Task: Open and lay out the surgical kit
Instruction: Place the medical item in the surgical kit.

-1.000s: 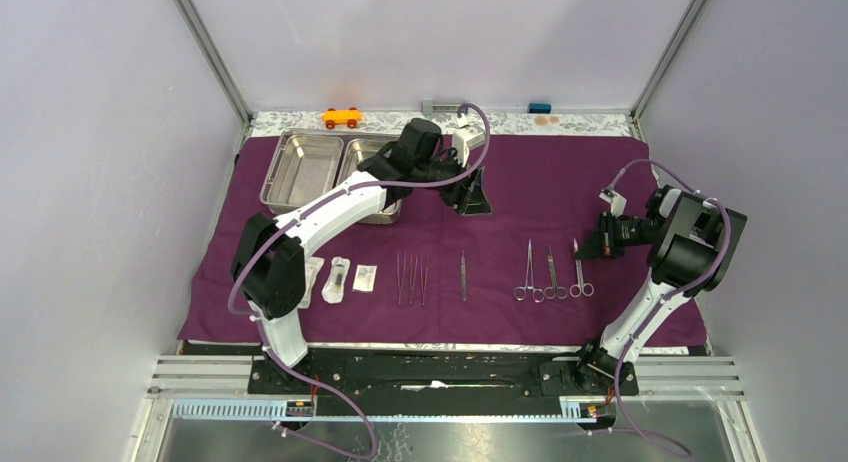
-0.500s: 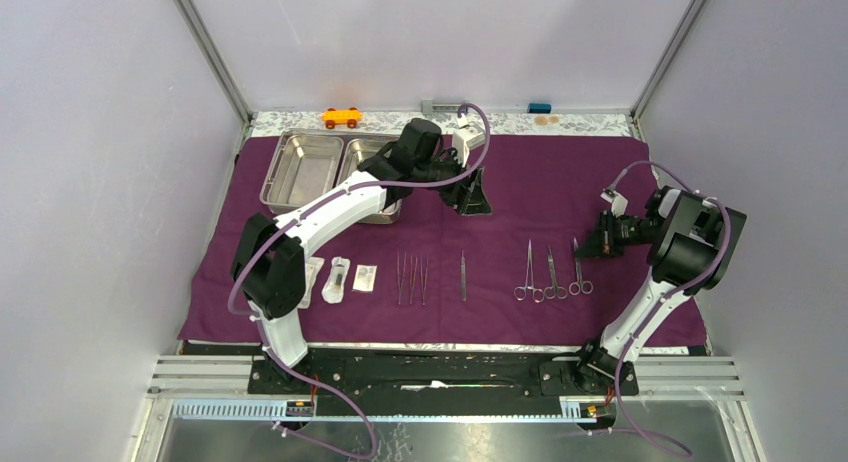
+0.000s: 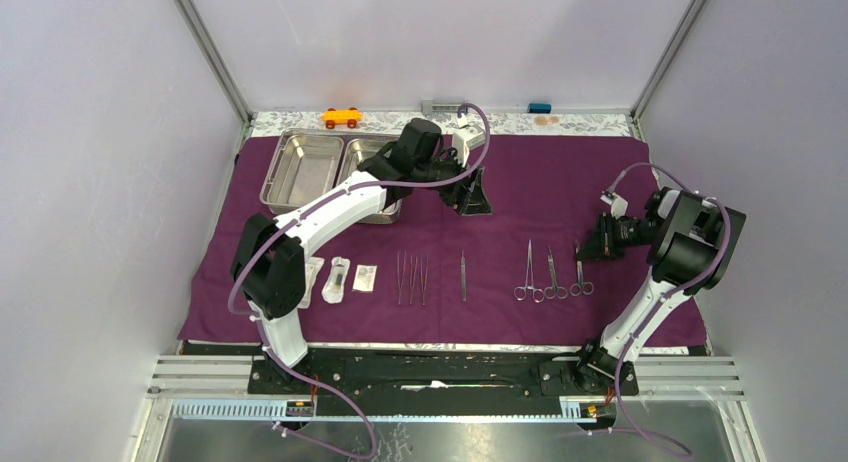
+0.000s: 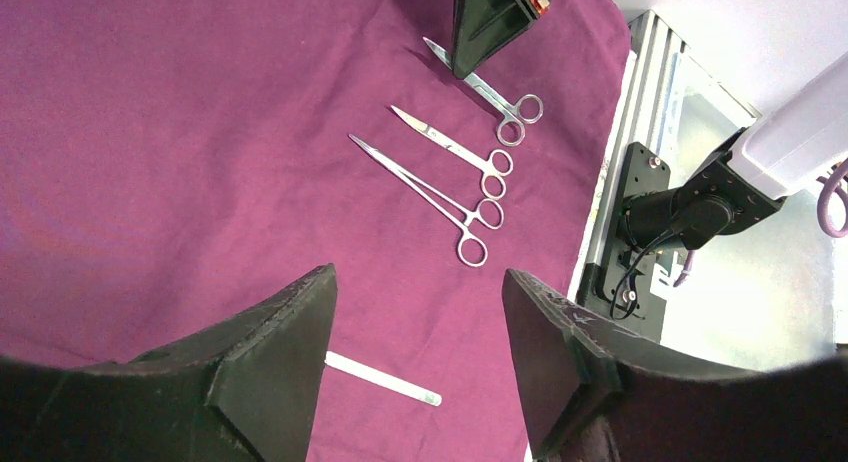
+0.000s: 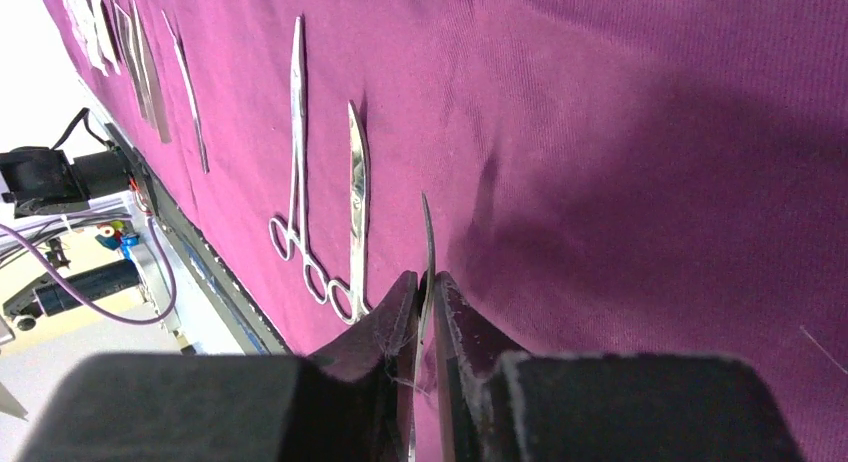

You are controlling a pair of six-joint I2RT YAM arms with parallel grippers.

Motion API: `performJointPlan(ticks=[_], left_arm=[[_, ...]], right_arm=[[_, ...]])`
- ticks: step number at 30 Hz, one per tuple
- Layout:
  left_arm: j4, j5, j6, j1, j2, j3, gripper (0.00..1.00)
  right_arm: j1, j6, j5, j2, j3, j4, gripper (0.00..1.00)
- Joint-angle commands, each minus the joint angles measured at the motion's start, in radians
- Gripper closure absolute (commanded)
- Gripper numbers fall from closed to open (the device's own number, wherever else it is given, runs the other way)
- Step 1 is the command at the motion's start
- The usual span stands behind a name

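Pinching the rightmost scissors (image 5: 427, 237), the right claw (image 5: 427, 282) has shifted slightly; left claw (image 4: 420, 282) stays spread.

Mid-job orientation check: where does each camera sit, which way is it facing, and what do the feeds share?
Top external: fixed above and behind the bases, looking down on the dark purple cloth wrap; left arm and right arm both show.
Left wrist: above the cloth, facing the three ring-handled steel instruments; its open left pincer frames the bottom.
Right wrist: low over the cloth, facing along the row; its right pincer straddles one instrument's blade.
Shared: all three show those instruments.
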Motion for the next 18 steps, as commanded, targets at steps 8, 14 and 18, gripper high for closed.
performJointPlan(ticks=[8, 14, 18], left_arm=[[0.026, 0.016, 0.002, -0.001, -0.036, 0.019, 0.33], [0.021, -0.002, 0.011, 0.002, -0.040, 0.017, 0.33], [0.009, -0.117, 0.010, 0.013, -0.049, 0.011, 0.32]], right_arm=[[-0.004, 0.058, 0.062, 0.001, -0.015, 0.058, 0.75], [-0.003, 0.074, 0.069, -0.009, -0.019, 0.074, 0.70], [-0.003, 0.080, 0.077, -0.026, -0.015, 0.081, 0.64]])
